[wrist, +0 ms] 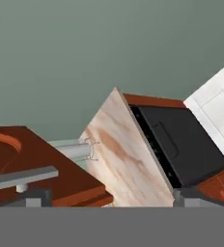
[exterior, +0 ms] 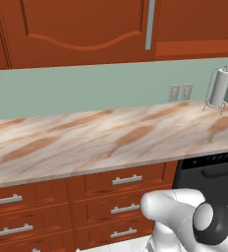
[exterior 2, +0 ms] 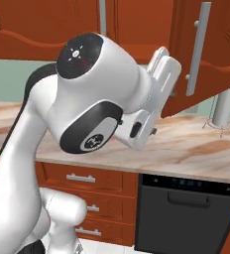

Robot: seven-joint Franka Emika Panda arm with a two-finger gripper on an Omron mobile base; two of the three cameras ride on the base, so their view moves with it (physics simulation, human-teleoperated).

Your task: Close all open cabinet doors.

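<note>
Fingers: although I see two dark tips at the bottom of the hand view, the gripper (wrist: 106, 198) looks spread, the open door (wrist: 41, 169) lying by one tip and nothing pinched between them.
Hand: I have it raised against the open door's (exterior 2: 206, 54) edge, wrist tilted, in the right base view.
Arm: I read it as folded high, elbow toward the camera.
Done: the left door (exterior: 81, 29) sits flush, I judge.
Left: the open door above the counter (exterior 2: 186, 149) and dishwasher (exterior 2: 186, 208) needs pushing shut.
</note>
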